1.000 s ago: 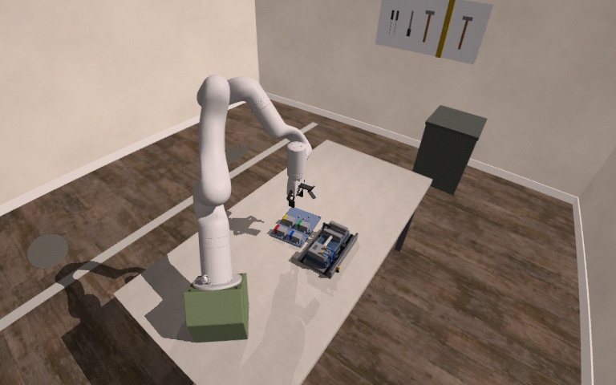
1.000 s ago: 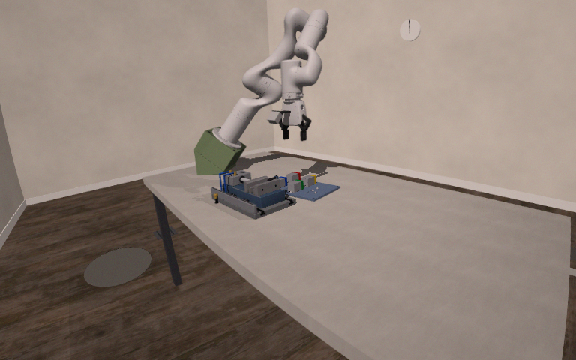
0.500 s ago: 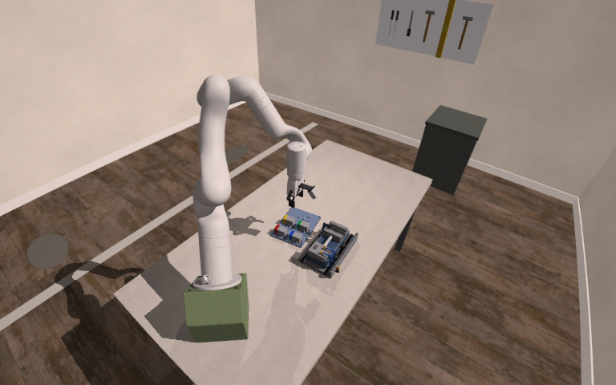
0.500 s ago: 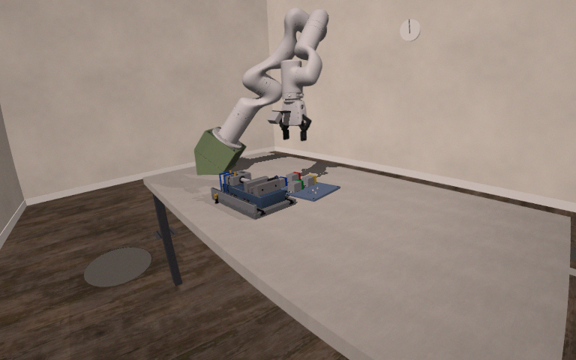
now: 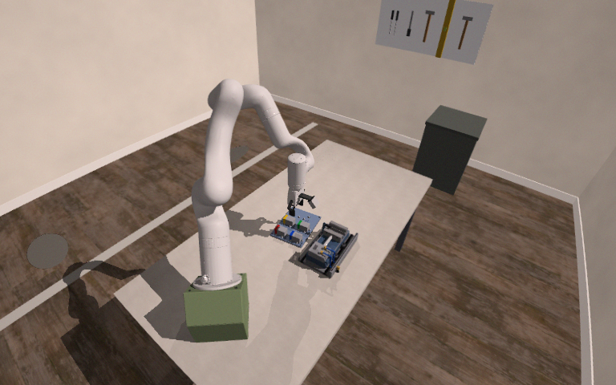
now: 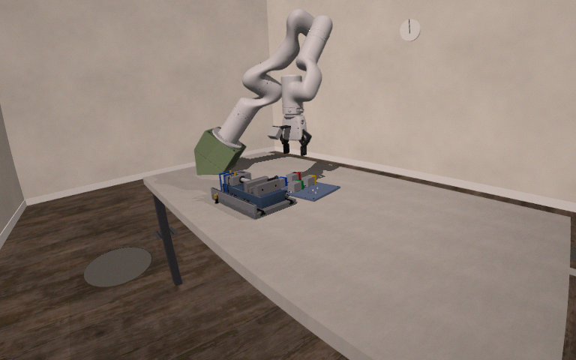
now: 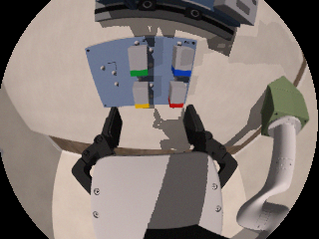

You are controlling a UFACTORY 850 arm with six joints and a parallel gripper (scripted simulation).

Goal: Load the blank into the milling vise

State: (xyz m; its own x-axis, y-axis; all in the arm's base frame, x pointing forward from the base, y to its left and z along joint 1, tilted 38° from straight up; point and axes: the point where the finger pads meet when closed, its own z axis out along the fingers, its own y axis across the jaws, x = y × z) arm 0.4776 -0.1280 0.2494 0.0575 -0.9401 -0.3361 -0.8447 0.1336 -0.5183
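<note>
The blank with the green end (image 5: 301,224) (image 6: 297,184) (image 7: 139,63) lies flat on the blue infeed plate (image 5: 315,219) (image 6: 323,190) (image 7: 98,62), in the row nearer the vise. Blanks with a blue end (image 7: 181,62), a yellow end (image 7: 142,95) and a red end (image 7: 177,94) lie beside it on the plate. The milling vise (image 5: 326,247) (image 6: 259,191) stands just past the plate, with nothing between its jaws. My gripper (image 5: 293,209) (image 6: 295,149) (image 7: 152,113) is open and empty. It hangs well above the table, over the plate's edge away from the vise.
The arm's green base block (image 5: 216,308) (image 6: 216,152) (image 7: 286,103) stands at one end of the table. A dark cabinet (image 5: 449,147) stands on the floor beyond the table. Blue hoses rise at the vise's far end in the exterior view.
</note>
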